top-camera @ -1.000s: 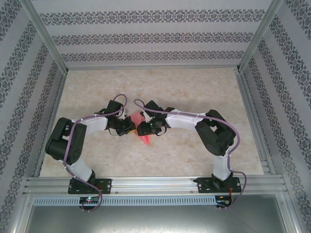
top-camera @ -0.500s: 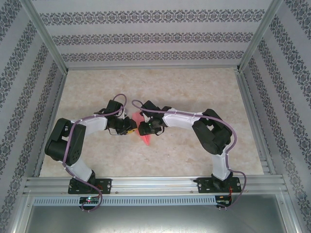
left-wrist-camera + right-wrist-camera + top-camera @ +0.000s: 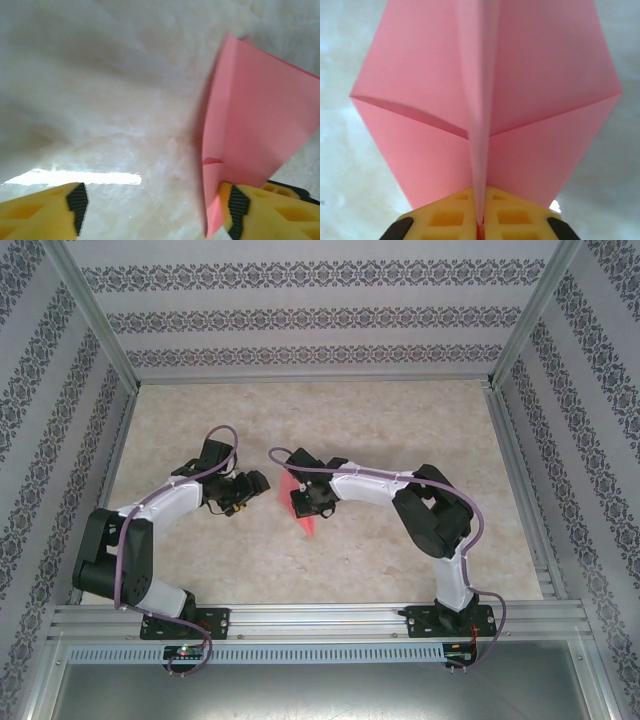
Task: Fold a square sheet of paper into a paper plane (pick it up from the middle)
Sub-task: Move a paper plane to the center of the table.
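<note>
The paper plane (image 3: 535, 90) was thin salmon-pink paper, matt and unmarked, its folds pressed into crisp creases. The desk (image 3: 100, 90) looked like smooth, marbled beige laminate. It was faintly glossy, with a bright streak of light reflected on it in the left wrist view. The left claw (image 3: 156, 207) and the right claw (image 3: 480, 220) had fingers of matt yellow moulded plastic, with waffle-like recesses on the right one, and the left's pads (image 3: 77, 202) were black and rubbery. The arms (image 3: 375, 485) wore white and black plastic shells with a slight sheen. The frame rails (image 3: 320, 618) were brushed silvery metal. The walls (image 3: 320, 315) carried a matt printed pattern.
</note>
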{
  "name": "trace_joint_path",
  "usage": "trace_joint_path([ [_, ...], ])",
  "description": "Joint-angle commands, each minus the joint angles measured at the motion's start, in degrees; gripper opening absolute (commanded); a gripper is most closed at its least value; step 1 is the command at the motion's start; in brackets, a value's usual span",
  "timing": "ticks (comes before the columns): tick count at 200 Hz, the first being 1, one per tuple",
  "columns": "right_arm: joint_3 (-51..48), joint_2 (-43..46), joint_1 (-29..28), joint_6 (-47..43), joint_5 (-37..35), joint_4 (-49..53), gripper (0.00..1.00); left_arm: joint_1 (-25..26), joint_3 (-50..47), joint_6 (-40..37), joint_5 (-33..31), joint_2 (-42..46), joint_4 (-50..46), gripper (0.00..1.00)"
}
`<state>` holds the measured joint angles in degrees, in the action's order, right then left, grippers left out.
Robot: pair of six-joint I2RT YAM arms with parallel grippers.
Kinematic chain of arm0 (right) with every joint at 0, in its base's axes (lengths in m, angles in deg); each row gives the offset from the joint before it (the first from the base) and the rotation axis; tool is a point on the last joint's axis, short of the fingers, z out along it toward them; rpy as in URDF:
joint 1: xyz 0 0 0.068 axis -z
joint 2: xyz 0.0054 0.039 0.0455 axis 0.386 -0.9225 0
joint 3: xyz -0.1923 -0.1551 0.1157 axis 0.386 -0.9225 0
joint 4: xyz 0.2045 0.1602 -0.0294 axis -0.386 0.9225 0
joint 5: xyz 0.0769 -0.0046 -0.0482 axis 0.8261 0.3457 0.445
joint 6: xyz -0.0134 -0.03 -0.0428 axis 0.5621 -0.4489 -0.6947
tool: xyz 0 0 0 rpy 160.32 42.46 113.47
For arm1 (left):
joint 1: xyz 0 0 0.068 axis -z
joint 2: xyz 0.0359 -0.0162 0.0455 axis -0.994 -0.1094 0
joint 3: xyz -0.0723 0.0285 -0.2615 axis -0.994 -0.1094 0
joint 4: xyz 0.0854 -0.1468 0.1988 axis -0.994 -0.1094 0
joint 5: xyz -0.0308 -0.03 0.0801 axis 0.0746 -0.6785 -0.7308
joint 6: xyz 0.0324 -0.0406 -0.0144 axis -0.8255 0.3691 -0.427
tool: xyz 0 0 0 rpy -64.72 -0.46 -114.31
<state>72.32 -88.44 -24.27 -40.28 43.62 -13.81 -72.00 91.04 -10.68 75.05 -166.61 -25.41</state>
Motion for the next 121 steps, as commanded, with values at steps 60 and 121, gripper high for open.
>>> trace_joint_path([
  [60,5.4,2.6,11.4,-2.6,-7.2,4.4,0.05,-0.9,1.4,-2.5,-7.2,3.2,-6.6,1.0],
  [121,15.4,-6.4,14.4,-6.2,-5.1,9.3,0.15,-0.9,3.6,-5.0,-9.2,2.8,-9.0,1.0],
])
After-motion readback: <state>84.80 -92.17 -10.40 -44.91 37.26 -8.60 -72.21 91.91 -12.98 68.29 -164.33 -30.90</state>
